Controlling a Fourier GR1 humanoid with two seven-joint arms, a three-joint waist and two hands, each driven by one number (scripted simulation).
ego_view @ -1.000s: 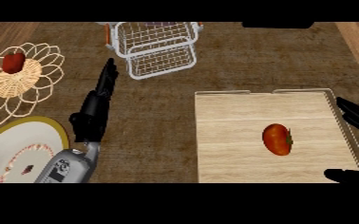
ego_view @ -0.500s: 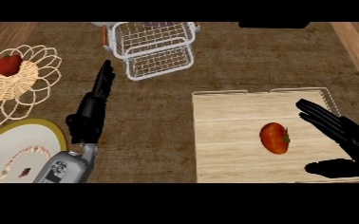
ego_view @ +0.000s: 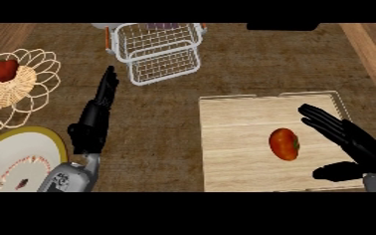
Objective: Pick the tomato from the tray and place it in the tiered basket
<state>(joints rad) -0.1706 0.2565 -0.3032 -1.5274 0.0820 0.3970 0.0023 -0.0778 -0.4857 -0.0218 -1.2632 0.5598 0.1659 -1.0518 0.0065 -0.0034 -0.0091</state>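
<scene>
Compared with a second ago, right hand is reaching further in over the tray from the 4 o'clock edge; earlier only its fingertips were showing at the border. Fingers are now spreading straight toward 10 o'clock and the thumb is lying separately below them, so the hand is standing apart, clamped on nothing.

Tomato is lying on the tray's wooden floor, right of the tray's centre, at roughly 4 o'clock in the view. It is sitting just beside the fingers, just left of the open hand, apparently untouched. Its place on the tray is looking unchanged.

Left hand is resting on the counter at about 9 o'clock, fingers straight and pointing to 12, holding nothing.

Tiered basket is standing at 12 o'clock, well apart from the tray, its wire tiers showing no tomato. Woven bowl at 9–10 o'clock is holding a red fruit; plate is sitting at 7–8 o'clock.

Progress, judged: approach phase only. Nothing is grasped or lifted yet. Remaining: closing round the tomato, lifting it, carrying it toward 11–12 o'clock, releasing it into the basket.
</scene>
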